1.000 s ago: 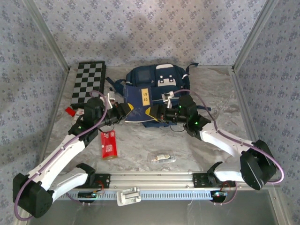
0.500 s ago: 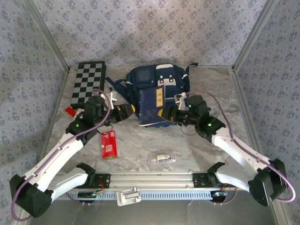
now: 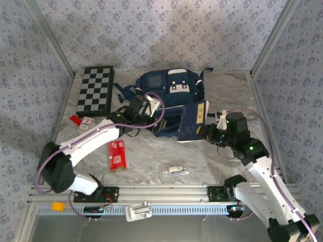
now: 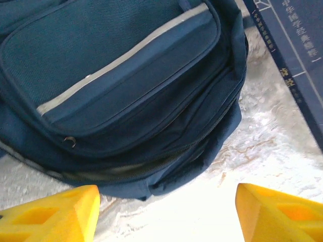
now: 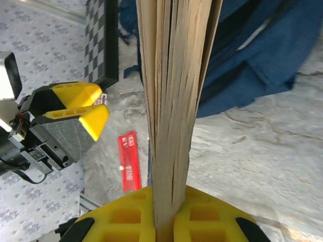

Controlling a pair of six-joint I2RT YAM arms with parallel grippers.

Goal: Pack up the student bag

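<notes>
Jaws spread wide and holding nothing, the left gripper [image 4: 167, 201] hangs low over the crinkled silver table [image 3: 229, 91], its yellow fingers [image 4: 55, 214] framing the near end of the bag [image 4: 126, 75]. The right gripper [image 5: 169, 201] has its jaws pinched on a dark blue book [image 5: 174, 101], gripping it by one edge so that the pale page block stands upright between the pads.

From above, the bag [image 3: 171, 83] lies flat at the middle back of the table, front pocket facing up, a pale trim stripe running across it and dark straps trailing to its left. The book [image 3: 194, 120] is held tilted just to the right of the bag's near corner, its cover with a yellow title strip turned towards the overhead camera. Whether the book's edge touches the bag or merely sits beside it cannot be told from these angles.

The left arm reaches in from the left, ending just short of the bag's near left side. The right arm comes in from the right, with its gripper [image 3: 207, 132] at the book's right edge.

A folded chessboard [image 3: 95, 89] rests at the back left, well apart from both grippers. A red packet [image 3: 117, 155] lies on the table near the front left, and a small clear packet [image 3: 175, 170] sits near the front centre.
</notes>
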